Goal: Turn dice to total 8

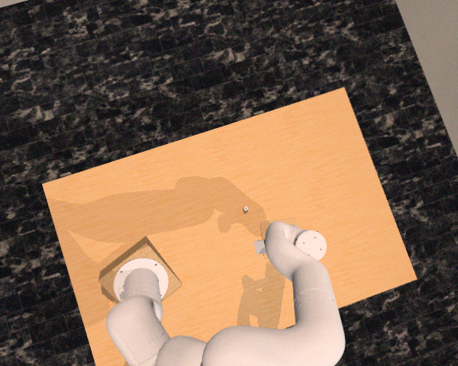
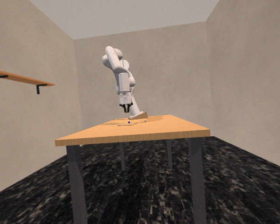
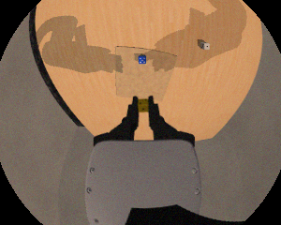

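My gripper (image 3: pixel 143 102) (image 2: pixel 127 109) is shut on a small yellow-brown die (image 3: pixel 143 105) and holds it well above the table. Below it lies the tan square mat (image 3: pixel 129 82) (image 1: pixel 288 222). A blue die (image 3: pixel 142 59) (image 2: pixel 129 122) rests on the mat near its far edge. A white die (image 3: pixel 204 45) (image 1: pixel 245 208) (image 2: pixel 144 121) lies on the bare table, off the mat. In the overhead view my arm hides the fingers, the held die, the blue die and most of the mat. The top faces of the yellow-brown and white dice are too small to read.
The wooden table (image 1: pixel 331 157) (image 2: pixel 159 130) bears my arm's base (image 1: pixel 142 275) on a square plinth near the middle of one short end. A wall shelf (image 2: pixel 19 78) hangs far to the side.
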Controlling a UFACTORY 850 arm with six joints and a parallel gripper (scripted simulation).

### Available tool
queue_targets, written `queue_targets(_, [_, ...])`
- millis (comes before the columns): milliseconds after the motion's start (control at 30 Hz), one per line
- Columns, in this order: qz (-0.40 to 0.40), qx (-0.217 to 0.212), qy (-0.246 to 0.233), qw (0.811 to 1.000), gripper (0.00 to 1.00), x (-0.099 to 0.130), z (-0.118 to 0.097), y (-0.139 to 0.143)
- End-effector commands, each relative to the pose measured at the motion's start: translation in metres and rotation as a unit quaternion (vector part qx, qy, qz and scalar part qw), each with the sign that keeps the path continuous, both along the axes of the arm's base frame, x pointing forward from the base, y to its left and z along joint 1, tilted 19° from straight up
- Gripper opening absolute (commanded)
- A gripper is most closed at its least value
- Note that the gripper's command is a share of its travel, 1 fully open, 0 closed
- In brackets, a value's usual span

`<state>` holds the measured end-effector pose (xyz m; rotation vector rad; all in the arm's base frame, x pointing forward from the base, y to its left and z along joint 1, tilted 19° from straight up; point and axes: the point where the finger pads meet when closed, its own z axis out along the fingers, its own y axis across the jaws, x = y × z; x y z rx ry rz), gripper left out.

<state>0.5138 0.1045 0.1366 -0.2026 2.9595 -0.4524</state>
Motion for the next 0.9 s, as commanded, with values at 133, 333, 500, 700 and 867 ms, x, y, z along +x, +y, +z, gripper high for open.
queue_targets(133, [0.0,0.0,-0.001,1.0,0.11,0.002,-0.009,-0.003])
queue_targets(333, [0.0,0.0,-0.001,1.0,0.11,0.007,-0.033,-0.01])
queue_targets(500, [0.0,0.0,-0.001,1.0,0.11,0.011,-0.056,-0.017])
queue_targets(700, [0.0,0.0,-0.001,1.0,0.11,0.014,-0.071,-0.021])
queue_targets(867, [0.0,0.0,-0.001,1.0,0.11,0.016,-0.084,-0.025])
